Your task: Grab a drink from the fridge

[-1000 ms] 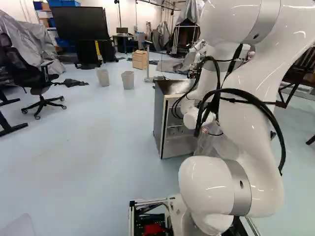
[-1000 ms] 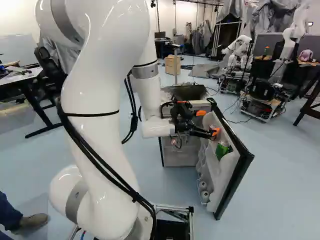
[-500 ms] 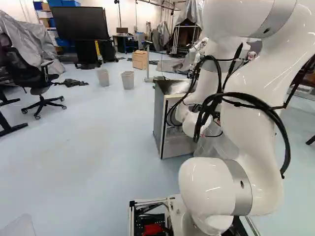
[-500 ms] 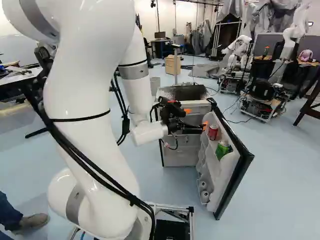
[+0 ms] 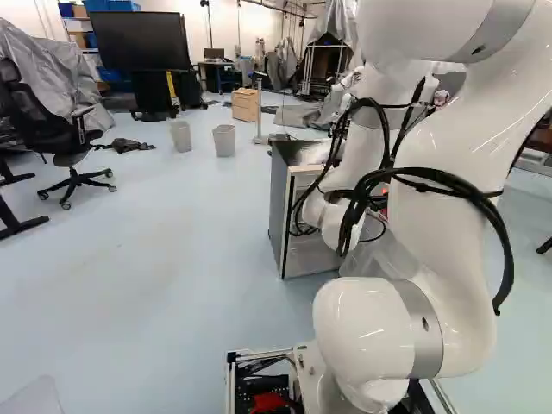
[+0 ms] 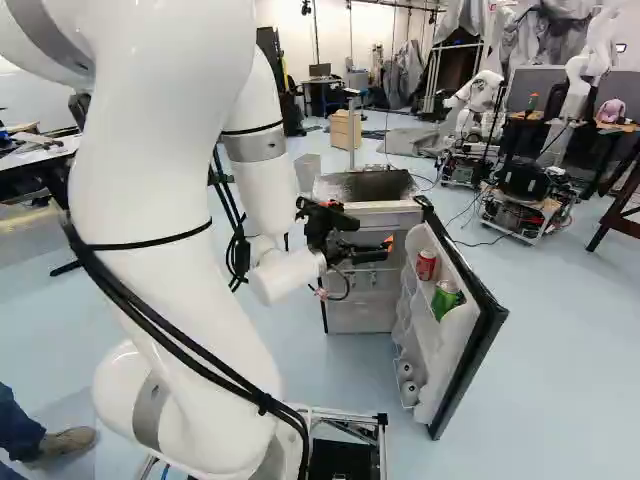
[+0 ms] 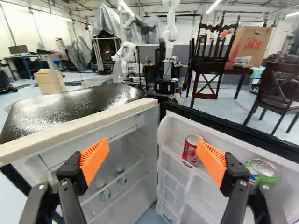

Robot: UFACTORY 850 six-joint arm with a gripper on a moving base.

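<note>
Your fridge (image 6: 366, 315) stands with its door (image 6: 419, 325) swung wide, so, as far as you can judge, the opening part of the job is done. Two drinks sit on the door's upper shelf (image 7: 176, 161): a red can (image 7: 190, 150), and a green can (image 7: 266, 176) farther along toward the hinge-free end. Your gripper (image 7: 153, 161) hangs in front of the opening, its two orange-padded fingers spread well apart with nothing between them. The red can is beyond them, just past one pad in the wrist view and partly covered by it. No drink is in your grasp, so what seems left is choosing a can, lining up around it, closing on it and lifting it clear of the shelf
</note>
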